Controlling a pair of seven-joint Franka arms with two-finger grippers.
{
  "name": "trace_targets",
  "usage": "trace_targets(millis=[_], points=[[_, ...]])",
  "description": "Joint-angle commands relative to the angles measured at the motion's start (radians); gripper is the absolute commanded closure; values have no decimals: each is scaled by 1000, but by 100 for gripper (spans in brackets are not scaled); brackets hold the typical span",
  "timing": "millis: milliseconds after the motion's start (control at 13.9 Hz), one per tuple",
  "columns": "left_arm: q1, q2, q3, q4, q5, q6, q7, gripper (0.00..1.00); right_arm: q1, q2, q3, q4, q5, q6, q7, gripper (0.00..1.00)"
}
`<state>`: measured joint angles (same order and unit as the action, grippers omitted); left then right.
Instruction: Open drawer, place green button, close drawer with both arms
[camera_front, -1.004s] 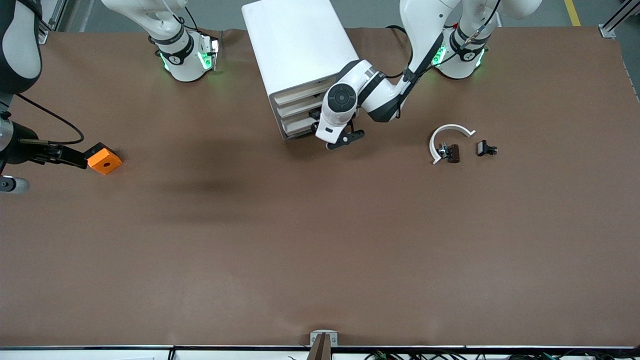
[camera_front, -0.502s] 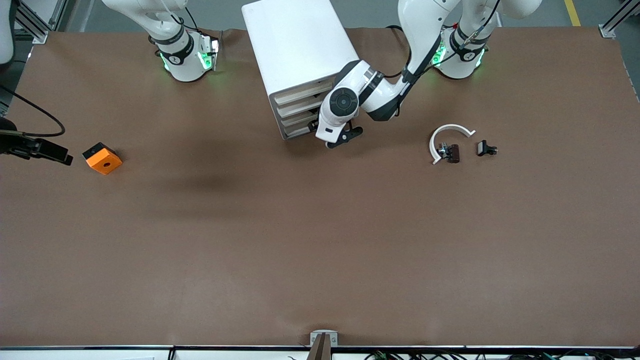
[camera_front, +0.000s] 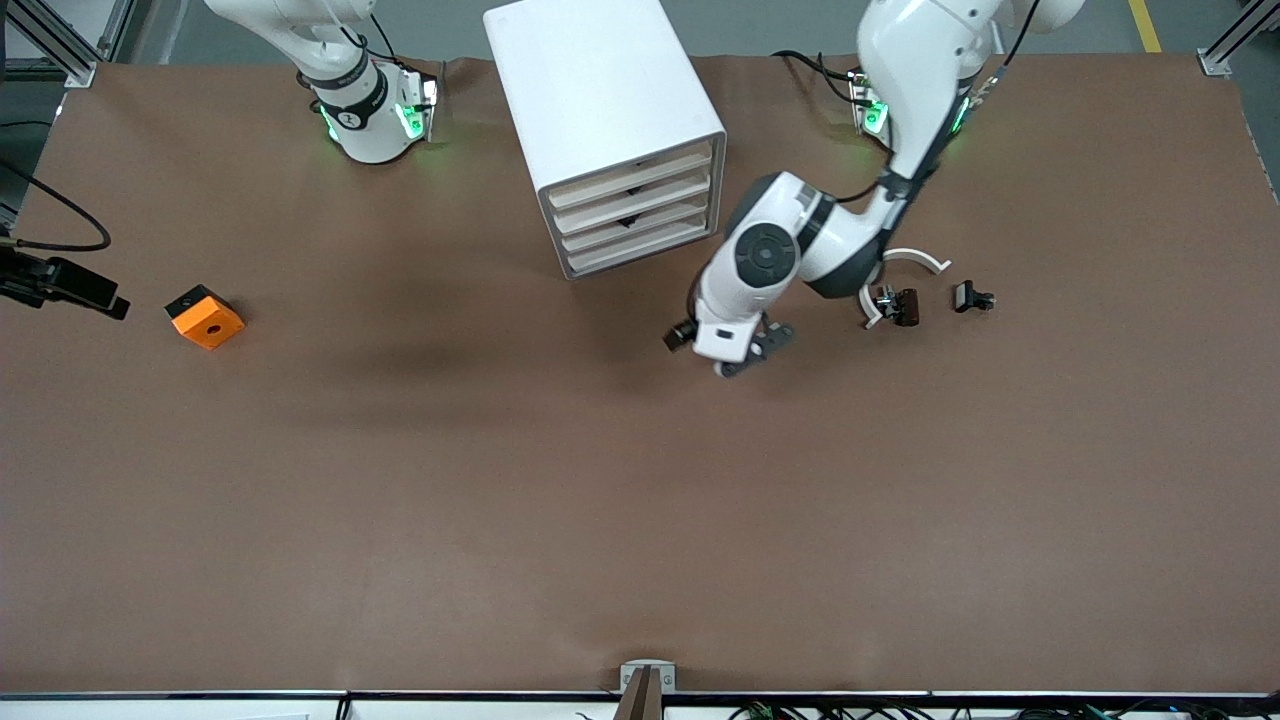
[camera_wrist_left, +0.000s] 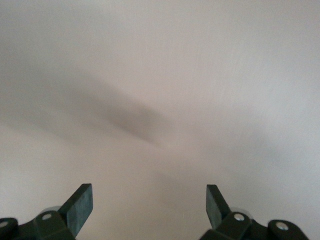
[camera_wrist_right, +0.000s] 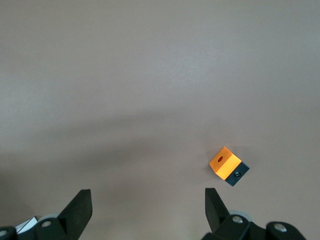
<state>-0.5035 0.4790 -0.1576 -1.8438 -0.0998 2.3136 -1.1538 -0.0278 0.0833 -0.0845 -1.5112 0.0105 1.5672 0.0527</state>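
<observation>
The white cabinet (camera_front: 600, 90) stands at the robots' side of the table, and its four cream-fronted drawers (camera_front: 637, 212) all sit flush and shut. The button is out of view. My left gripper (camera_front: 718, 350) hangs over bare table, nearer to the front camera than the cabinet's front. It is open and empty in the left wrist view (camera_wrist_left: 148, 195), which shows only the table top. My right gripper (camera_front: 100, 296) is at the right arm's end of the table, beside the orange block (camera_front: 205, 317). It is open and empty in the right wrist view (camera_wrist_right: 147, 197).
The orange block with a black hole also shows in the right wrist view (camera_wrist_right: 226, 163). A white arc (camera_front: 905, 262) and two small black parts (camera_front: 900, 304) (camera_front: 972, 296) lie toward the left arm's end. The brown table (camera_front: 640, 500) spreads wide toward the front camera.
My left gripper has drawn back from the cabinet's drawer fronts to a spot over the table nearer the front camera. My right gripper has moved away from the orange block toward the table's end.
</observation>
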Motion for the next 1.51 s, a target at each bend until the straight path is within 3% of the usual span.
trace_targets(millis=[0, 215, 430, 717, 1004, 1435], points=[[75, -83, 1, 4, 112, -16, -6, 0, -26, -53, 14, -29, 6, -32, 3, 0], [137, -163, 1, 9, 245, -115, 19, 0, -31, -71, 15, -34, 6, -59, 3, 0], [241, -241, -5, 61, 252, -253, 28, 0, -49, -114, 15, -72, 6, -65, 4, 0], [310, -240, 0, 242, 250, -448, 93, 0, -49, -158, 17, -104, 8, -65, 6, 0], [361, -241, 0, 357, 239, -577, 262, 0, -35, -184, 25, -133, 8, -59, 6, 0], [433, -298, 1, 390, 252, -692, 527, 0, -38, -183, 22, -135, 8, -65, -7, 0]])
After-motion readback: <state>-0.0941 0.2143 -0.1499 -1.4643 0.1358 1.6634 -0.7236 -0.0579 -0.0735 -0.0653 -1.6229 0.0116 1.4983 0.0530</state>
